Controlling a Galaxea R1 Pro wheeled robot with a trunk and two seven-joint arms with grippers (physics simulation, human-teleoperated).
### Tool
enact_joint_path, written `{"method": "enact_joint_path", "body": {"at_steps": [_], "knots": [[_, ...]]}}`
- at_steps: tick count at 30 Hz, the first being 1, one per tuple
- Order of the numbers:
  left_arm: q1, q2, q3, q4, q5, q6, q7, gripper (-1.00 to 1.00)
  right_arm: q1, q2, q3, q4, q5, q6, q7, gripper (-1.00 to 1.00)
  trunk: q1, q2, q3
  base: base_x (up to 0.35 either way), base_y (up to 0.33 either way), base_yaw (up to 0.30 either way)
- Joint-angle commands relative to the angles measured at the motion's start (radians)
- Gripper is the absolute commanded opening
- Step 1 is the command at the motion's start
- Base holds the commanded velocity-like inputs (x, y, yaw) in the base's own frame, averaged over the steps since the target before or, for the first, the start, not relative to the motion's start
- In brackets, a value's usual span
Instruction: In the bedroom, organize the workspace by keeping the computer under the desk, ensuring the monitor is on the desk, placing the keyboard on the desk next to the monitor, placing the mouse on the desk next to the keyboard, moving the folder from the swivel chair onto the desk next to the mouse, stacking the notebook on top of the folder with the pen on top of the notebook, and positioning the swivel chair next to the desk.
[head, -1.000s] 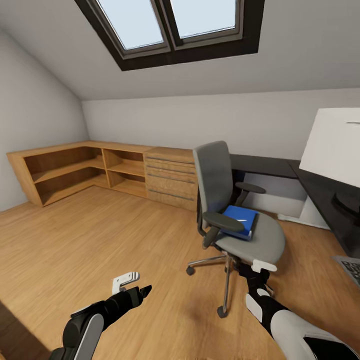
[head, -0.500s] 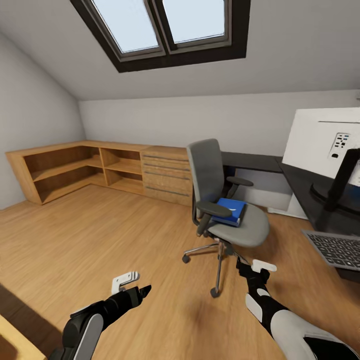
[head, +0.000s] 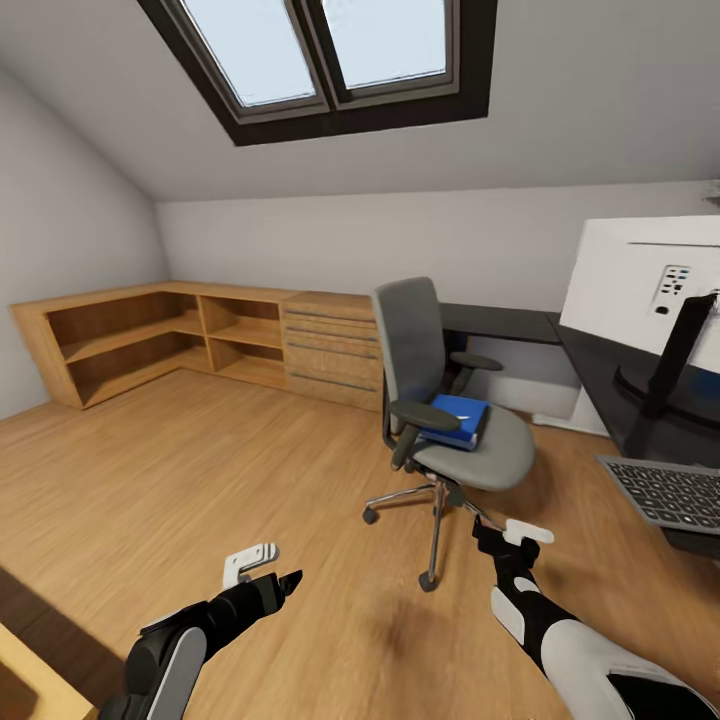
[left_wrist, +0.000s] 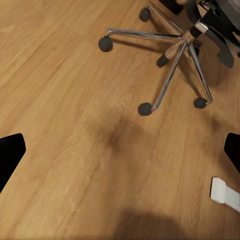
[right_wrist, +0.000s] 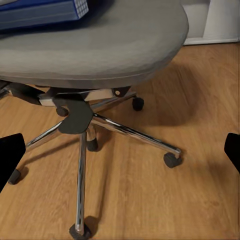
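The blue folder (head: 455, 419) lies on the swivel chair (head: 450, 420) seat, beside the desk (head: 610, 375) carrying monitor (head: 650, 295) and keyboard (head: 668, 492). Both end effectors, left (head: 262, 570) and right (head: 510, 540), hang apart-fingered, empty.

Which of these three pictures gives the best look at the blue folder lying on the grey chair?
The head view: the folder lies whole on the swivel chair seat, its blue cover plainly seen. The right wrist view catches just its edge from below, above the seat's rim. The left wrist view shows the chair's chrome base instead.
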Motion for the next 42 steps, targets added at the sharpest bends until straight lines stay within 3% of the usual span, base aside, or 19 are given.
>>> {"method": "enact_joint_path", "body": {"at_steps": [1,12,24,42], "knots": [[0.0,0.0,0.0,-0.001,0.01,0.004,0.009,1.0,-0.001,0.0,0.001,0.001,-0.01,-0.005,0.003,1.0,0.0,0.0,0.0,0.0,0.0,-0.192],[0.0,0.0,0.0,-0.001,0.01,0.003,0.009,1.0,-0.001,0.0,0.001,0.001,-0.01,-0.005,0.003,1.0,0.0,0.0,0.01,0.0,0.017,-0.243],[0.0,-0.001,-0.001,-0.001,0.01,0.003,0.009,1.0,-0.001,0.0,0.001,0.001,-0.009,-0.005,0.003,1.0,0.0,0.0,0.018,0.078,0.217,-0.249],[0.0,0.0,0.0,-0.001,0.01,0.004,0.01,1.0,-0.001,0.0,0.001,0.0,-0.01,-0.004,0.003,1.0,0.0,0.0,0.018,0.026,0.025,-0.033]]}}
